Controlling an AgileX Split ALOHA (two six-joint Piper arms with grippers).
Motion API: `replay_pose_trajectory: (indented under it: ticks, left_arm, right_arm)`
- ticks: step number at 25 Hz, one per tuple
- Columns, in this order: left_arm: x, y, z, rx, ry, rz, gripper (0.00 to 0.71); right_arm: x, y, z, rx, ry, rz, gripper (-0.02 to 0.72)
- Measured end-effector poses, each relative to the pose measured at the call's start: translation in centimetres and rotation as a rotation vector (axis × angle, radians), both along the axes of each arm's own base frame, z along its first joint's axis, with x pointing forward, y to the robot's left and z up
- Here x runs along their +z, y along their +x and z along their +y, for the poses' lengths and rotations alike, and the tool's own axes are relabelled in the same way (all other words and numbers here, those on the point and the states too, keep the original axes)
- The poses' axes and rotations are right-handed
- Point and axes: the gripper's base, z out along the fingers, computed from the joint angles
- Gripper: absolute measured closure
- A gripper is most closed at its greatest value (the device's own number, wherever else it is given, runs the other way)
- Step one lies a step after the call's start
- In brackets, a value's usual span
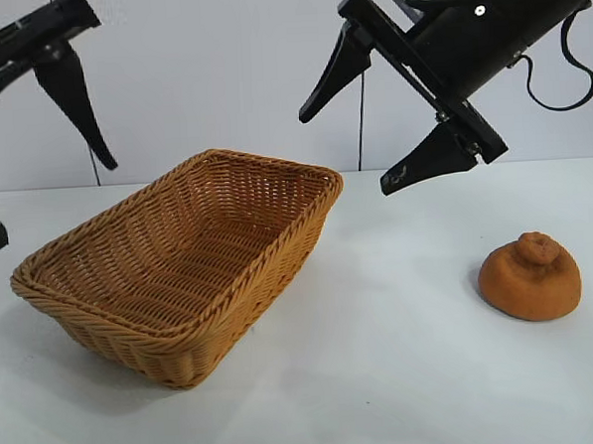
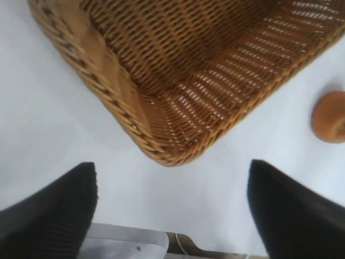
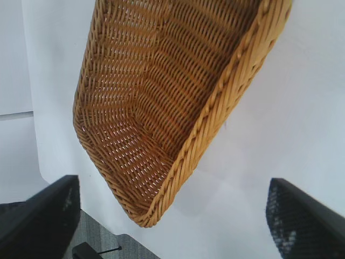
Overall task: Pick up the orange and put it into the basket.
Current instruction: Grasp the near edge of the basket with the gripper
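The orange (image 1: 531, 275), a dull orange-brown lump with a knob on top, sits on the white table at the right. It also shows in the left wrist view (image 2: 329, 116). The tan woven basket (image 1: 281, 245) stands empty at the left centre; it shows in the left wrist view (image 2: 113, 75) and the right wrist view (image 3: 232, 91). My right gripper (image 1: 345, 152) hangs open and empty in the air, above and to the left of the orange, near the basket's far right corner. My left gripper (image 1: 46, 195) is open and empty, raised at the far left above the basket's left end.
The white table (image 1: 384, 377) runs to a pale back wall. The table's far edge and a grey floor show in the right wrist view (image 3: 102, 237). A black cable (image 1: 558, 79) loops off the right arm.
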Motion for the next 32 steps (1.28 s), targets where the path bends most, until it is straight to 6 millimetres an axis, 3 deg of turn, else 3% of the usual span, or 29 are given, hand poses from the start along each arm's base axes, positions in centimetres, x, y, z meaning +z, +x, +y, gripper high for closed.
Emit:
replay_pose_trajectory:
  ticks: [9, 15, 32]
  left_arm:
    - [-2.6, -0.2, 0.9, 0.223, 0.059, -0.018, 0.161]
    - [-3.5, 0.5, 0.6, 0.236, 0.054, -0.026, 0.161]
    - [-13.0, 3.5, -0.5, 0.239, 0.136, 0.104, 0.161]
  right_arm:
    - [0.0, 0.1, 0.0, -0.005, 0.001, -0.004, 0.063]
    - [0.0, 0.1, 0.0, -0.009, -0.001, -0.008, 0.063]
    - [0.0, 0.2, 0.0, -0.016, -0.002, -0.015, 0.063]
